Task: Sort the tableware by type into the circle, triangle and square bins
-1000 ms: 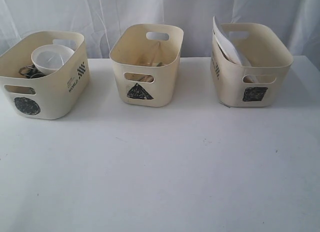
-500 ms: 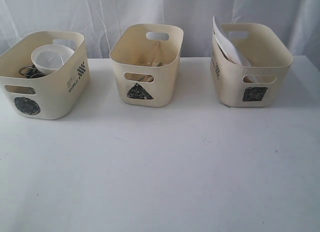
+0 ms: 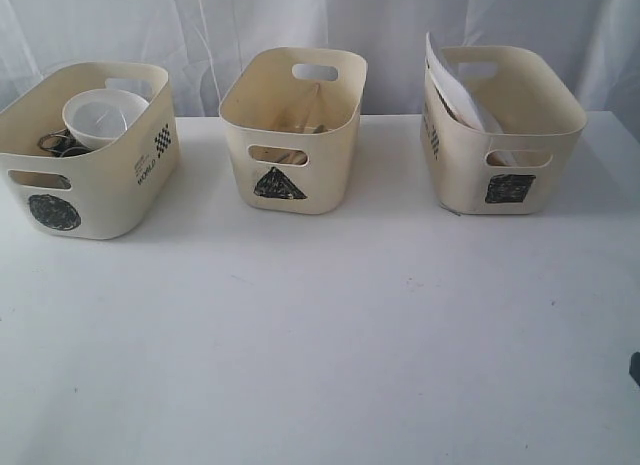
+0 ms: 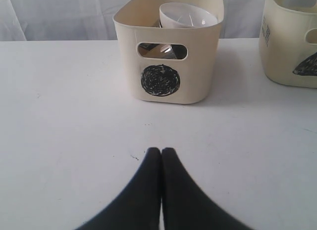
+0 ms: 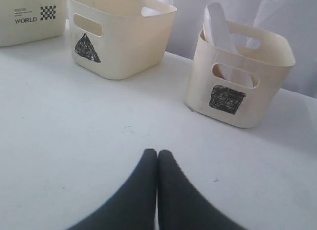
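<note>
Three cream bins stand in a row at the back of the white table. The circle bin (image 3: pixel 85 150) at the left holds the white bowl (image 3: pixel 102 117) and steel ware (image 3: pixel 55 143) beneath it. In the triangle bin (image 3: pixel 292 125) in the middle, wooden and steel pieces (image 3: pixel 300 125) show dimly. The white plate (image 3: pixel 455 90) stands on edge in the square bin (image 3: pixel 500 125) at the right. My left gripper (image 4: pixel 161 150) is shut and empty, well in front of the circle bin (image 4: pixel 168 47). My right gripper (image 5: pixel 157 152) is shut and empty, short of the square bin (image 5: pixel 237 74).
White curtains hang behind the table (image 3: pixel 320 325). A dark bit of the right arm (image 3: pixel 635 367) shows at the exterior view's right edge. The triangle bin (image 5: pixel 119 32) also shows in the right wrist view.
A dark bit of the right arm has come into the exterior view at its right edge. The bins and their contents have not moved.
</note>
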Controlling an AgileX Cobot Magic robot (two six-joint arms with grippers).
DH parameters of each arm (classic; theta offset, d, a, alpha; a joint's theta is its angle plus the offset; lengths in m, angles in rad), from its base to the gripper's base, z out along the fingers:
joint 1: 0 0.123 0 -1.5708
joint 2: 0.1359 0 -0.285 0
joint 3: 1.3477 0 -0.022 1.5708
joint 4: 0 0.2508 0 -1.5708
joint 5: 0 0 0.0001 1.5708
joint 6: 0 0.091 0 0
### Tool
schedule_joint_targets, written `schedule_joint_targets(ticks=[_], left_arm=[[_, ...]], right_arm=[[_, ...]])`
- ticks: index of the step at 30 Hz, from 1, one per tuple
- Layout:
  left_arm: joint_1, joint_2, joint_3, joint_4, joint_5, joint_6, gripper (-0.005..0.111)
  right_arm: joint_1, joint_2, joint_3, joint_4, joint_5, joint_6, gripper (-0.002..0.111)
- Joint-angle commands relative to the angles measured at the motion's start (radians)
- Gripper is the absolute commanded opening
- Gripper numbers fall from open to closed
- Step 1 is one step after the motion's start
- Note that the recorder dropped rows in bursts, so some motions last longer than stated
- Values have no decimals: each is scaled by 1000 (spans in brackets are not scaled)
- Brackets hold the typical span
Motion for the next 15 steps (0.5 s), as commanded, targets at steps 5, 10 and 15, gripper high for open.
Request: schedule_joint_targets(ticks=[5, 10, 15], left_arm=[[1, -4, 4, 2, -5, -4, 0], [1, -4, 4, 2, -5, -4, 0], [1, -4, 4, 2, -5, -4, 0]], right_arm=[[-5, -7, 18, 62, -50, -97, 0], [-74, -7, 18, 91, -34, -123, 0], [-174, -7, 18, 126, -38, -169, 0]])
